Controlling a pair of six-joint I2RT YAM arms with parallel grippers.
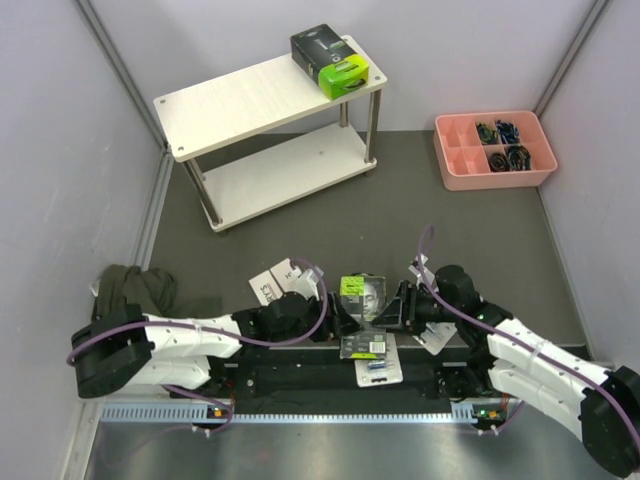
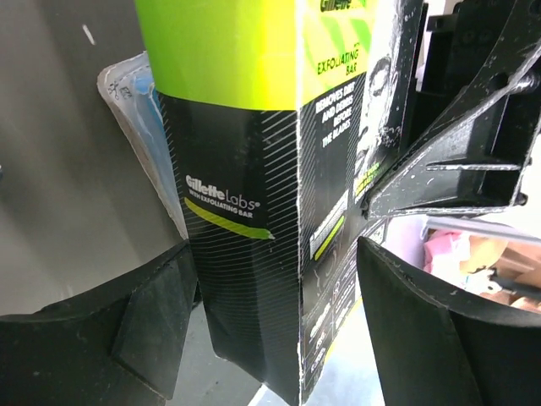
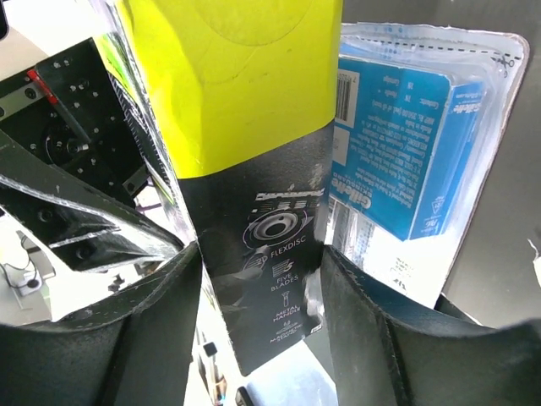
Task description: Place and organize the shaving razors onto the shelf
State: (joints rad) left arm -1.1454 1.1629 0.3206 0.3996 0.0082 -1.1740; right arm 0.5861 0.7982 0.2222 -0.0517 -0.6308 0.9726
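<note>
A black and lime-green razor pack (image 1: pixel 362 295) stands upright between my two grippers near the front middle of the table. My right gripper (image 1: pixel 395 305) is shut on it, and in the right wrist view both fingers press the pack (image 3: pixel 254 211). My left gripper (image 1: pixel 340 312) is open around the same pack (image 2: pixel 254 211), with its left finger touching and its right finger apart. A second black and green pack (image 1: pixel 330 60) lies on the right end of the top board of the shelf (image 1: pixel 250 100). Two blue-card blister packs (image 1: pixel 372 358) lie just below the grippers. Two white boxes (image 1: pixel 275 282) lie by the left arm.
A pink compartment tray (image 1: pixel 455 165) with small dark items stands at the back right. A dark green cloth (image 1: pixel 135 285) lies at the left near the wall. Grey walls close in both sides. The shelf's lower board (image 1: pixel 290 175) is bare.
</note>
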